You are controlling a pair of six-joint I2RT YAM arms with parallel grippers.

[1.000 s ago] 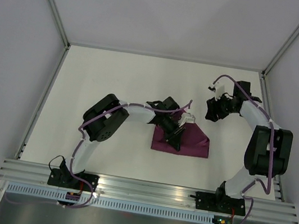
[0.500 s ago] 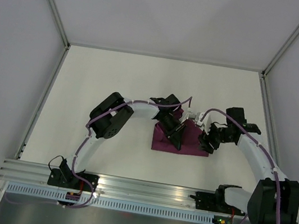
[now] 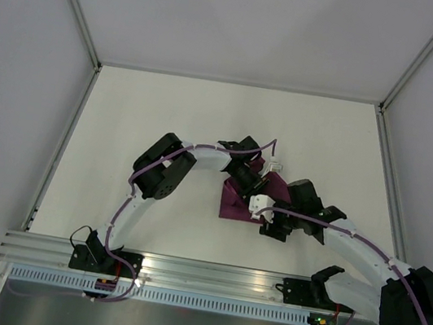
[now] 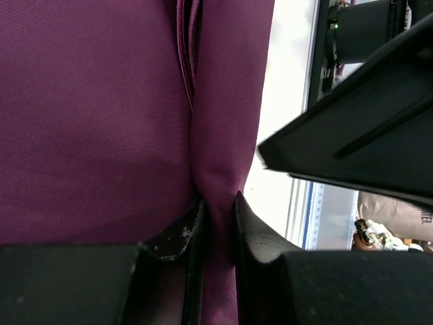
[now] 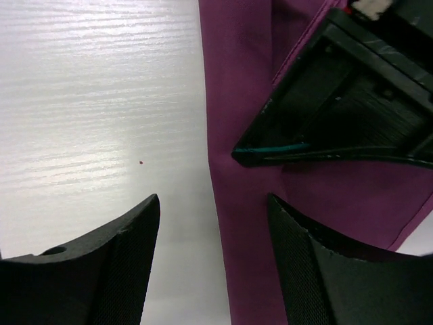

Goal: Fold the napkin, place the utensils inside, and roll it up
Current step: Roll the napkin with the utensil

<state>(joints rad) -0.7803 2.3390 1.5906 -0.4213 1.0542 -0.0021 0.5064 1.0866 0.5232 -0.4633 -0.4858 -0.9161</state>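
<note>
Napkin [image 3: 232,205] lay folded compact at centre of worktop [image 3: 152,103], partly hidden under both arms. Folding looked underway; rolling not begun. No utensils visible.
Left gripper [image 4: 218,220] nearly closed, pinching raised pleat of napkin.
Right gripper [image 5: 213,237] spread wide, empty, poised over napkin's edge.
Worktop white, faintly grained. Pale grey walls around; aluminium rail [image 3: 207,272] along near side.

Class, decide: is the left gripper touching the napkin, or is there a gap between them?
Touching. The left wrist view shows the left gripper pinching a raised fold of the napkin, with the cloth squeezed tight between its jaws and no gap on either side.
</note>
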